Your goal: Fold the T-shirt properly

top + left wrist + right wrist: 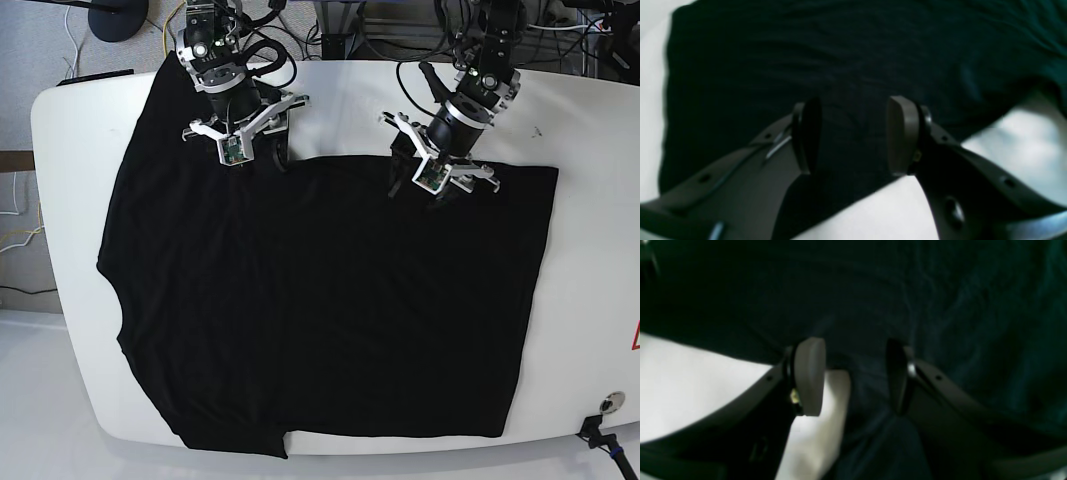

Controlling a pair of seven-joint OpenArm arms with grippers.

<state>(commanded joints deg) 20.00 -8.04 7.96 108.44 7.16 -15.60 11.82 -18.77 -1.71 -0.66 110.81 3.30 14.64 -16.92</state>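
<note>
Pads of the left gripper (853, 135) are held wide apart in the left wrist view, one dark pad (806, 133) and one grey-brown pad (902, 133), with nothing between them but the black cloth below. The jaws are seen above the far edge of the T-shirt (840, 60), where the fabric gives way to the white table (1017, 143). Whether the pads touch the cloth cannot be told from this blurred view.

The right gripper (855, 375) is likewise spread wide in the right wrist view, a pale pad (810, 373) on one side and a dark pad (897, 373) on the other. Nothing is clamped between them. A strip of white table (690, 383) is seen under the pale pad, and the T-shirt (940, 306) fills the rest of the picture, softly creased.

In the base view the left gripper (440, 175) is placed at the far edge of the garment, right of the middle, and the right gripper (240, 150) is placed further left at the far edge.

The T-shirt (330, 300) is spread flat over most of the white table (590, 100). A doubled-over part is seen on the right, with a straight far edge and a straight right edge; the left part reaches further toward the far side, and a sleeve juts out at the left. Cables (20, 240) lie on the floor beyond the table's left side.
</note>
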